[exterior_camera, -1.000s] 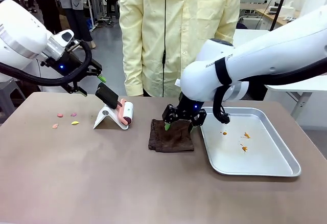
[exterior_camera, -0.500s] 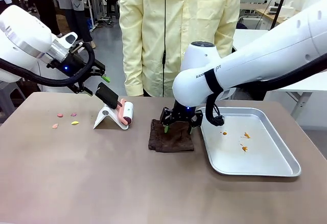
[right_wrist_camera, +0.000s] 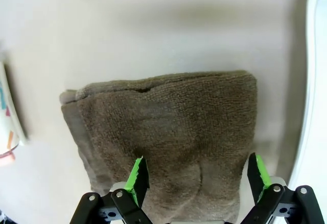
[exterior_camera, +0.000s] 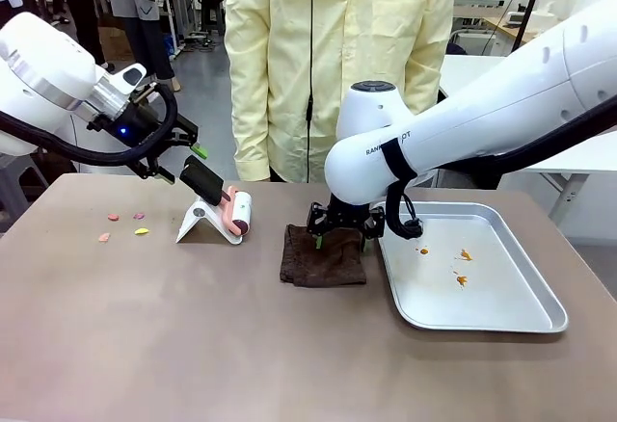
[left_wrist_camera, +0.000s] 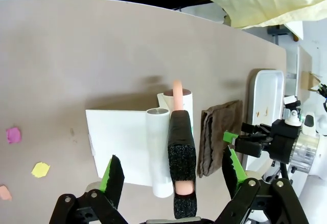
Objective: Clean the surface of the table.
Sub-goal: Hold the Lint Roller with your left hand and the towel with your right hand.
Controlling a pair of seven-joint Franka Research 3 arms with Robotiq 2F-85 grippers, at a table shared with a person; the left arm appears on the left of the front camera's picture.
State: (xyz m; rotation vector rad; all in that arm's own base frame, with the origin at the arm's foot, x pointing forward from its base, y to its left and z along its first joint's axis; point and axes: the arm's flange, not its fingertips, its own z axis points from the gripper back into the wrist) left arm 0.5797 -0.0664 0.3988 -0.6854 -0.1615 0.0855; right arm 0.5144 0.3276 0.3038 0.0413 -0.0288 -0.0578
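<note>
The table lies under the right gripper, jaws wide over a cloth.

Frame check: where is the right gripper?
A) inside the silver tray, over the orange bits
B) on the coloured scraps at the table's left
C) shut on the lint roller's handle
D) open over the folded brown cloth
D: the right gripper stands open, with one green pad over the brown cloth and the other at its edge, next to the tray.
</note>
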